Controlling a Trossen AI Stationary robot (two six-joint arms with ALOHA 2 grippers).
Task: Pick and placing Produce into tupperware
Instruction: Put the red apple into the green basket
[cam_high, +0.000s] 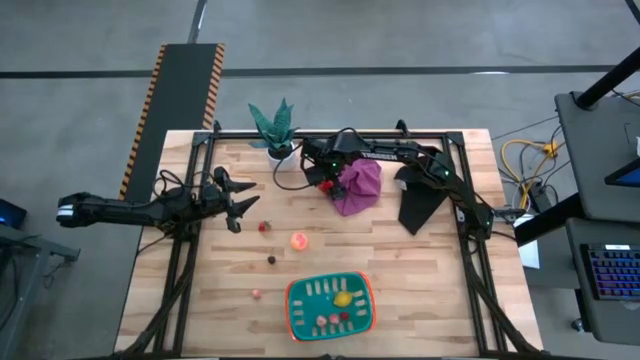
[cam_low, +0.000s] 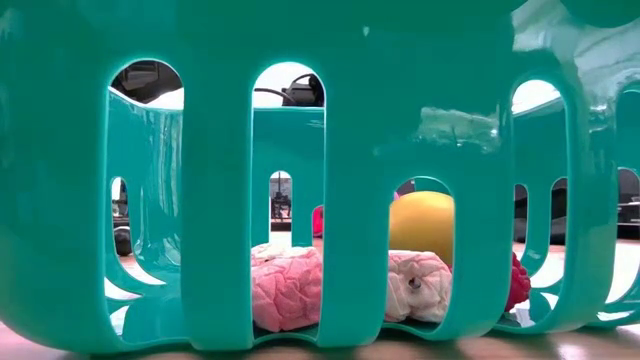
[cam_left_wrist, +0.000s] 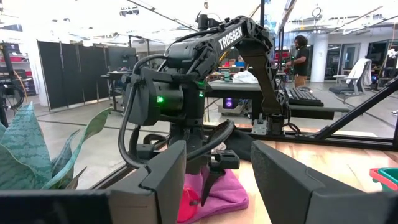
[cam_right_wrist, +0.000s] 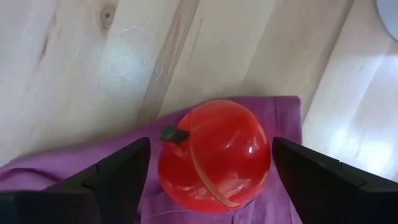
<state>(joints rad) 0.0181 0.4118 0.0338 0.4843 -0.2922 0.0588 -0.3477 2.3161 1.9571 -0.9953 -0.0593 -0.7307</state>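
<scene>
My right gripper (cam_high: 325, 181) hangs open over the far middle of the table, pointing down. In the right wrist view its fingers (cam_right_wrist: 124, 171) stand on either side of a red round toy fruit (cam_right_wrist: 214, 155) with a dark stem, which rests on the purple cloth (cam_high: 360, 188). I see no touch. The teal tupperware (cam_high: 331, 306) with an orange-red rim sits near the table's near edge and holds a yellow piece (cam_high: 343, 298) and small pink pieces (cam_low: 285, 288). A peach-orange piece (cam_high: 299, 240), a small red one (cam_high: 264, 226), a dark one (cam_high: 271, 260) and a tiny pink one (cam_high: 256, 294) lie on the wood. My left gripper (cam_high: 238, 208) waits open at the left.
A green potted plant (cam_high: 274, 128) in a white pot stands at the far edge, just left of the right gripper. A black frame (cam_high: 180, 250) runs along the table's sides. Bare wood lies between the loose pieces and the tupperware. A person (cam_left_wrist: 301, 59) stands in the room beyond.
</scene>
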